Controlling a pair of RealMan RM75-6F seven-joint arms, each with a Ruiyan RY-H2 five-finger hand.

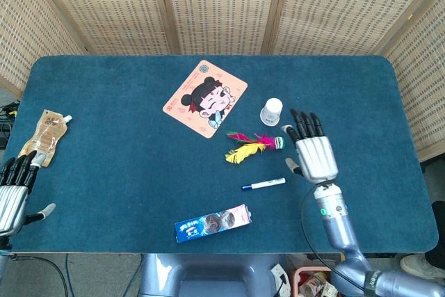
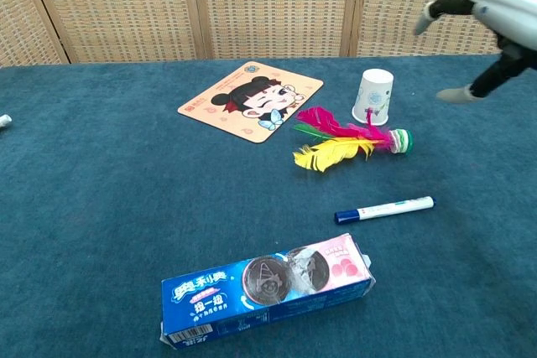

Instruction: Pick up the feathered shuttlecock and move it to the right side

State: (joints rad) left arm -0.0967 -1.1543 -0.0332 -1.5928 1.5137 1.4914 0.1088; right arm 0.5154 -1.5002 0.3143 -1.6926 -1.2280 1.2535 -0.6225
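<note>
The feathered shuttlecock (image 1: 252, 145) (image 2: 347, 140) lies on the blue table with pink, green and yellow feathers pointing left and its green base to the right. My right hand (image 1: 313, 151) (image 2: 485, 16) hovers above the table just right of the shuttlecock's base, fingers spread, holding nothing. My left hand (image 1: 14, 189) hovers over the table's near left edge, fingers apart and empty; the chest view does not show it.
A white paper cup (image 1: 272, 111) (image 2: 373, 96) stands just behind the shuttlecock. A blue-capped marker (image 1: 263, 184) (image 2: 384, 209) lies in front of it. A cartoon mat (image 1: 205, 97), a cookie box (image 1: 213, 222) (image 2: 267, 288) and a snack pouch (image 1: 44, 133) also lie on the table (image 1: 125, 158).
</note>
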